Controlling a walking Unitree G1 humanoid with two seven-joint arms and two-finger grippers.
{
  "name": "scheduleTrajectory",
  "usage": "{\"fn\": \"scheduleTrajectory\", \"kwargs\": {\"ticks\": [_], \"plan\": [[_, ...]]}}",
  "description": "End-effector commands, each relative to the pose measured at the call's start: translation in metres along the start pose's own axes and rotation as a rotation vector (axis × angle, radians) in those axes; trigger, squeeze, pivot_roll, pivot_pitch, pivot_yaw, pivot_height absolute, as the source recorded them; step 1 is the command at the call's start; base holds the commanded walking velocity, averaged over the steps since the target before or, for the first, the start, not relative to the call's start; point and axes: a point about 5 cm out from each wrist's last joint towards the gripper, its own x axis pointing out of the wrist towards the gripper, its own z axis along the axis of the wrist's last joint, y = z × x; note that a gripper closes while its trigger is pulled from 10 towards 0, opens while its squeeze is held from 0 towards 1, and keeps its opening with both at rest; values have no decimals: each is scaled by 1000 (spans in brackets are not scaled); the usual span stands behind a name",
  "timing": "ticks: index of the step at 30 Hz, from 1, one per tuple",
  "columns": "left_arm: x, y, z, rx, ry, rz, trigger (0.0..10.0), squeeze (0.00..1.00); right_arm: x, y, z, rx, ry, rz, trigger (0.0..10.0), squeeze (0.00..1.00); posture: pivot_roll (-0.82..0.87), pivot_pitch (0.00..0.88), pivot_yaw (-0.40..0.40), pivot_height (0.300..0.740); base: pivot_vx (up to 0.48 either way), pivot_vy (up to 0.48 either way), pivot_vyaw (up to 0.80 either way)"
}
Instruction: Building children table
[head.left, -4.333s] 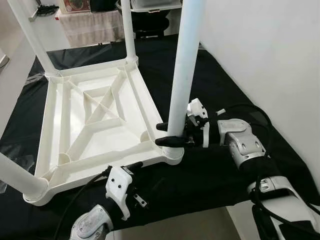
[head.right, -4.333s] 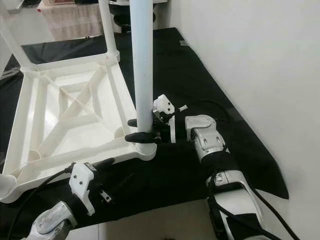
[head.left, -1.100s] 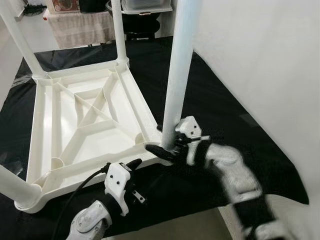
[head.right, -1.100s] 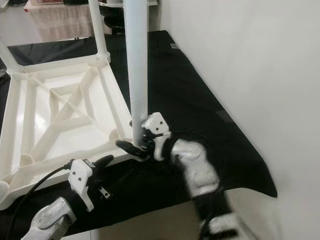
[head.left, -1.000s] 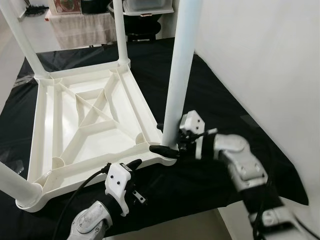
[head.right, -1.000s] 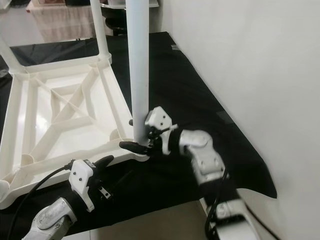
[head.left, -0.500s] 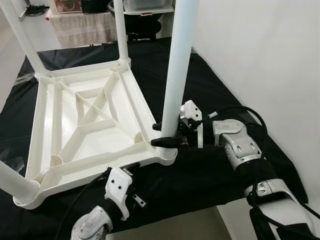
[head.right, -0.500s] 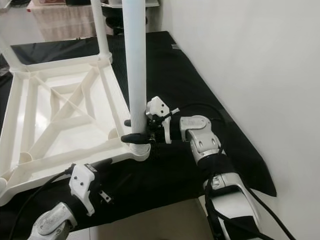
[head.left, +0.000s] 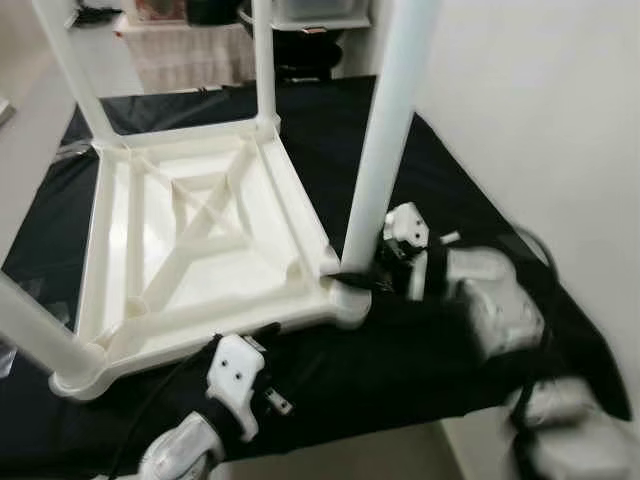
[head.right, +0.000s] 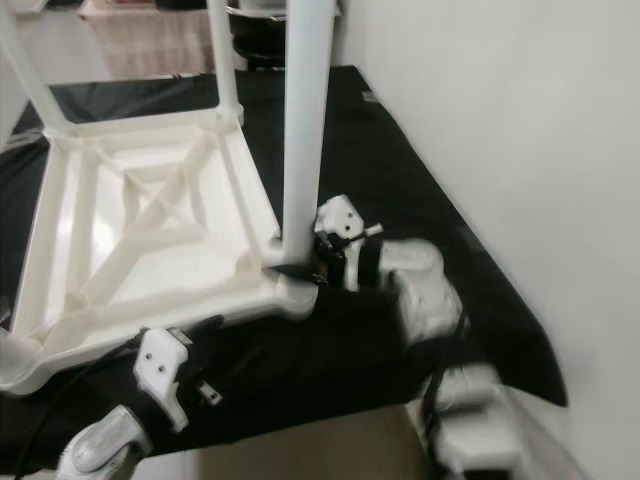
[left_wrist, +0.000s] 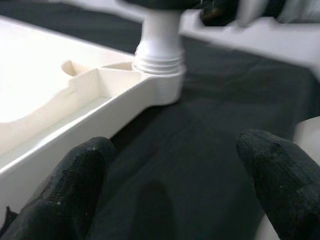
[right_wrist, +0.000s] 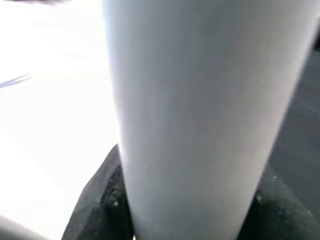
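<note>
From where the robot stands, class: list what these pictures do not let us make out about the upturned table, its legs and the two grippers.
- The tops of the table legs: cut off by the upper edge of both eye views.
- Right gripper and its arm: smeared by motion blur.
- The near-left corner socket: hidden by the leg standing in it.
- Right wrist view: the leg blocks what lies behind.
- Left gripper: open above the black cloth; its fingers run off the frame.

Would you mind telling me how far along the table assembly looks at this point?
All four legs stand in the corners of the upturned tabletop on the black cloth. In hand: the right pincer grips the near-right leg at its socket. The left pincer hovers open nearby. Left: seating that leg, then turning the table upright.
</note>
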Motion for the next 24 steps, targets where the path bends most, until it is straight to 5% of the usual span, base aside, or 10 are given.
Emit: {"fn": "scheduleTrajectory", "kwargs": {"ticks": [1, 2, 6, 14, 15, 17, 18, 20, 21, 24], "plan": [[-5, 3, -1, -5, 20, 2, 10000, 0, -31, 4, -25, -9, 114, -192, 0, 0, 8, 219, -36, 740, 0, 0, 0], [-5, 5, -1, -7, 23, 1, 10000, 0, -37, 26, -35, 21, 147, -106, 0, 0, -28, 205, -12, 740, 0, 0, 0], [-4, 9, -2, -11, 35, -22, 10000, 0, -37, 44, -40, -17, 166, 16, 0, 0, -19, 201, 7, 740, 0, 0, 0], [-4, 10, -2, -7, 41, -27, 10000, 0, -27, 43, -40, -55, 169, -8, 0, 0, -6, 194, 7, 740, 0, 0, 0], [-4, 11, -2, -7, 40, -20, 10000, 0, -25, 45, -35, -60, 166, -16, 10000, 0, -3, 190, 5, 740, 0, 0, 0], [-3, 11, -2, -7, 39, -17, 10000, 0, -23, 46, -31, -63, 165, -21, 10000, 0, -3, 190, 5, 740, 0, 0, 0], [-3, 10, -2, -6, 39, -17, 10000, 0, -19, 48, -23, -58, 129, 44, 10000, 651, -1, 186, 4, 740, 0, 0, 0], [-2, 10, -2, -7, 39, -18, 10000, 0, -16, 49, -16, -56, 104, 92, 10000, 651, -1, 186, 4, 740, 0, 0, 0], [-1, 10, -2, -7, 40, -22, 10000, 0, -13, 52, -10, -35, 74, 213, 10000, 1000, 0, 180, 2, 740, 0, 0, 0], [-1, 10, -2, -7, 40, -24, 10000, 0, -12, 55, -6, -21, 54, 296, 10000, 1000, 0, 180, 2, 740, 0, 0, 0]]}}
